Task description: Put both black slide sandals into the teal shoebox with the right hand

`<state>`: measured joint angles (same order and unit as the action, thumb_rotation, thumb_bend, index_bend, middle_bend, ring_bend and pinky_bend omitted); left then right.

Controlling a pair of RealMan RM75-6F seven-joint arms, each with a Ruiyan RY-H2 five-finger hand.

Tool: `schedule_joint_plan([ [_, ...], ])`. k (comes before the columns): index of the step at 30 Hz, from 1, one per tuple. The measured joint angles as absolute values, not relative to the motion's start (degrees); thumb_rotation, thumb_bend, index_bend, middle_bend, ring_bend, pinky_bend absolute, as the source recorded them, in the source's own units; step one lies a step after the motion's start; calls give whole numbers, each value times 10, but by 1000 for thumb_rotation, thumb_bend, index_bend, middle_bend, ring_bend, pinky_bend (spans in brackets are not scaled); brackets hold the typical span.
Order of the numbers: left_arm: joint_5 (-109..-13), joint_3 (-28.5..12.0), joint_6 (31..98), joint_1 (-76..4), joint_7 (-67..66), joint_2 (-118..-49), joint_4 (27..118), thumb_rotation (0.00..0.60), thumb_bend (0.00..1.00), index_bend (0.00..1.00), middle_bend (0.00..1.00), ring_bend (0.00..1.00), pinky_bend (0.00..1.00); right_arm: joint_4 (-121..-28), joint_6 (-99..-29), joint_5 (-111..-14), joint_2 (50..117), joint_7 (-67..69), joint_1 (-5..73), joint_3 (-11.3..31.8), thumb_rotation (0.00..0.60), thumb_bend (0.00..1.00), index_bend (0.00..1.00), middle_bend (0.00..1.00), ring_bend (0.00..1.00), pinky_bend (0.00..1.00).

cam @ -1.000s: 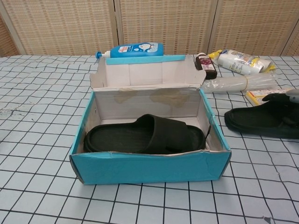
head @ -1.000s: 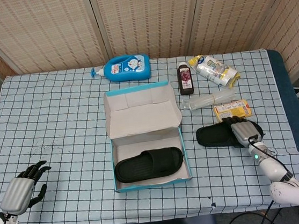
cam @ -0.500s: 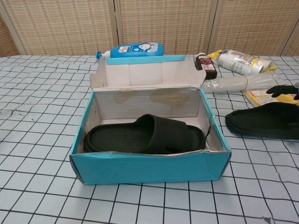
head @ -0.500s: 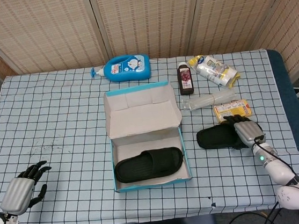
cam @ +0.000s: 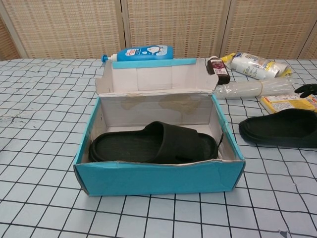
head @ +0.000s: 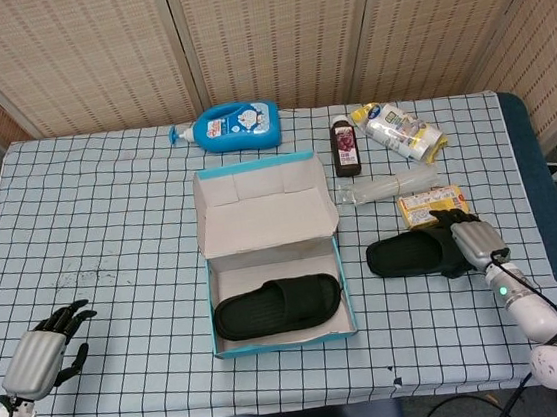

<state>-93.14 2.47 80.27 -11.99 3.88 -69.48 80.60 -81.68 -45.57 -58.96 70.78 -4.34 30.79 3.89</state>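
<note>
The teal shoebox (head: 286,341) (cam: 158,178) stands open mid-table with its lid flap raised behind. One black slide sandal (head: 277,305) (cam: 153,144) lies flat inside it. The second black sandal (head: 413,254) (cam: 280,128) lies on the cloth to the right of the box. My right hand (head: 473,240) sits at that sandal's right end with its fingers spread and nothing gripped; only its dark fingertips (cam: 307,90) show at the chest view's right edge, above the sandal. My left hand (head: 44,354) rests empty at the table's near left corner.
Behind the box lies a blue lotion bottle (head: 239,127). To its right are a dark bottle (head: 345,148), a white and yellow packet (head: 403,131), a clear plastic roll (head: 382,189) and a yellow packet (head: 429,203) just behind the loose sandal.
My right hand has lifted a little at the right end of the loose sandal. The sandal has stayed where it was. My left hand has not moved.
</note>
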Motion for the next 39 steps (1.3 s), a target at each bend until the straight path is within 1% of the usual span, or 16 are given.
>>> schedule_joint_plan([
  [6,-931,25,802,-120,39,-695,806,600,500,242,138,195,395,-805,-443,-582,714,-53,311,34,600,29,26,59,0,115],
  [9,-931,25,802,-120,40,-694,806,600,500,242,138,195,395,-786,-427,-572,728,-71,316,26,600,29,30,66,0,115],
  [14,-932,25,803,-120,41,-694,807,600,500,242,138,196,395,-756,-414,-547,757,-106,323,16,600,29,73,129,0,115],
  [16,-932,25,803,-120,41,-693,807,600,500,242,139,196,395,-748,-411,-537,766,-117,325,13,600,29,116,182,8,118],
  [17,-932,25,803,-120,42,-693,807,600,500,242,139,196,395,-745,-411,-535,769,-120,325,12,600,29,139,206,25,127],
  [19,-932,25,804,-120,42,-693,807,600,501,242,139,196,396,-742,-417,-533,775,-125,324,12,600,29,227,295,110,189],
  [20,-932,26,804,-120,42,-693,807,600,501,242,139,196,396,-740,-421,-532,777,-125,323,12,600,29,254,316,135,214],
  [22,-932,26,803,-120,42,-693,807,600,501,242,138,196,396,-737,-432,-533,782,-127,321,14,600,29,345,371,201,280],
  [24,-932,26,803,-120,42,-693,807,600,500,242,138,196,396,-735,-442,-534,785,-128,317,15,600,29,387,399,229,304],
  [27,-932,26,803,-120,42,-694,807,600,500,242,139,196,395,-738,-451,-536,785,-131,313,18,600,29,420,429,260,329],
  [32,-932,26,802,-120,41,-694,806,600,500,242,138,196,395,-751,-460,-537,777,-133,309,22,600,29,444,444,279,344],
  [39,-932,26,801,-121,40,-694,806,600,501,242,138,196,396,-765,-474,-537,770,-137,304,28,600,29,527,519,366,425],
])
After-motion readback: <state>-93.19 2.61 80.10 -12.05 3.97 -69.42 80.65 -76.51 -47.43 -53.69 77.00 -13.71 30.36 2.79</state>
